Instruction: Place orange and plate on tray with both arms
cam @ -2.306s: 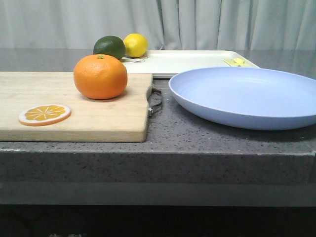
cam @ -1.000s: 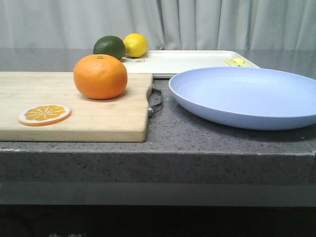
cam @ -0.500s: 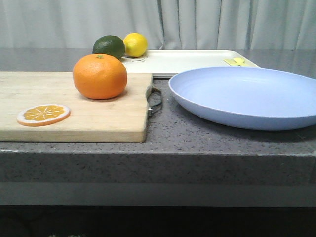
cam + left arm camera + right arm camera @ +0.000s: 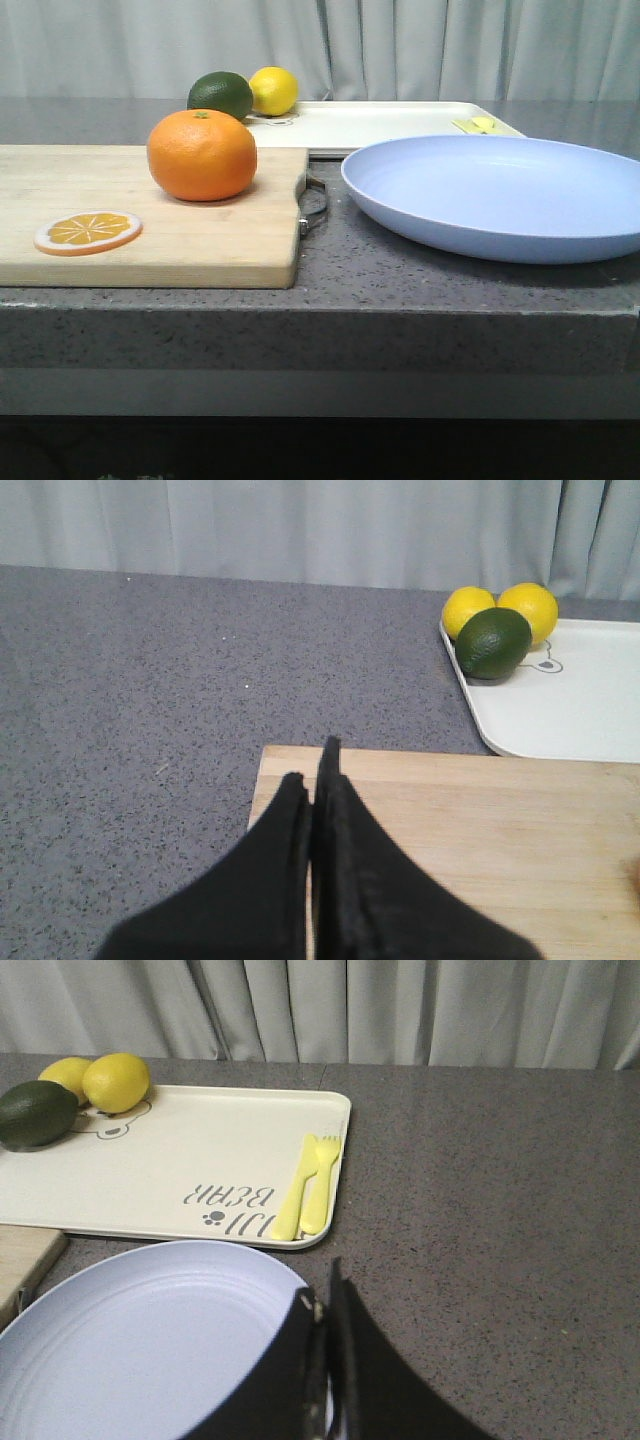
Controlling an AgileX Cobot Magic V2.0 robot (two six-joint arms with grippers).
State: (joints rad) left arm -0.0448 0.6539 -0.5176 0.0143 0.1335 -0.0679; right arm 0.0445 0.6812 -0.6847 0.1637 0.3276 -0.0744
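The orange (image 4: 202, 155) stands on a wooden cutting board (image 4: 200, 245) at the left. The pale blue plate (image 4: 500, 195) lies on the counter at the right; it also shows in the right wrist view (image 4: 140, 1350). The cream tray (image 4: 370, 125) lies behind both and shows in the wrist views (image 4: 570, 705) (image 4: 180, 1170). My left gripper (image 4: 315, 770) is shut and empty, above the board's far corner. My right gripper (image 4: 325, 1295) is shut, above the plate's rim on the side by the bare counter. Neither gripper shows in the front view.
An orange slice (image 4: 88, 232) lies on the board's near left. A dark green fruit (image 4: 220, 95) and a lemon (image 4: 273, 90) sit at the tray's far left corner. A yellow fork and knife (image 4: 310, 1185) lie on the tray. A grey curtain hangs behind.
Nothing on the table has moved; the front picture has only shifted a hair to the left.
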